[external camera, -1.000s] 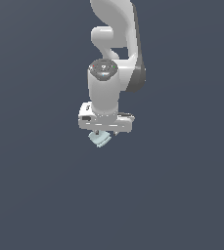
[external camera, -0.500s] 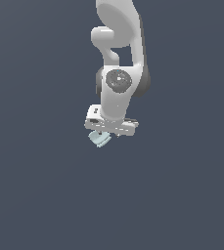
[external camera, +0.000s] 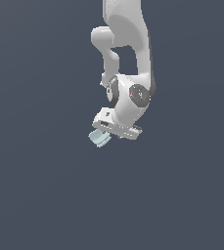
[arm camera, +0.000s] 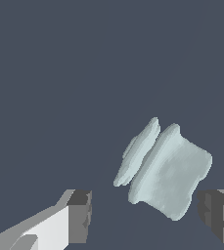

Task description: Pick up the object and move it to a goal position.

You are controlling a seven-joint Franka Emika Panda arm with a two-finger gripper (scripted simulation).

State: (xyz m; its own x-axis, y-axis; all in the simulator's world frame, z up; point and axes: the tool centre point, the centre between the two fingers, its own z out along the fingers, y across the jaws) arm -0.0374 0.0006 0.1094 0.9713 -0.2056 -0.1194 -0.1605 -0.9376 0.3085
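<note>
Against a plain dark slate backdrop, the pincer [arm camera: 145, 215] gapes beside the object [arm camera: 165, 168].

Open dark grey table [external camera: 40, 195] lies on every side of the white pincer [external camera: 105, 133]. The one thing in its way is the small pale mint-blue scooped block [arm camera: 167, 171], sitting between the spread fingers [arm camera: 79, 216], nearer one.
</note>
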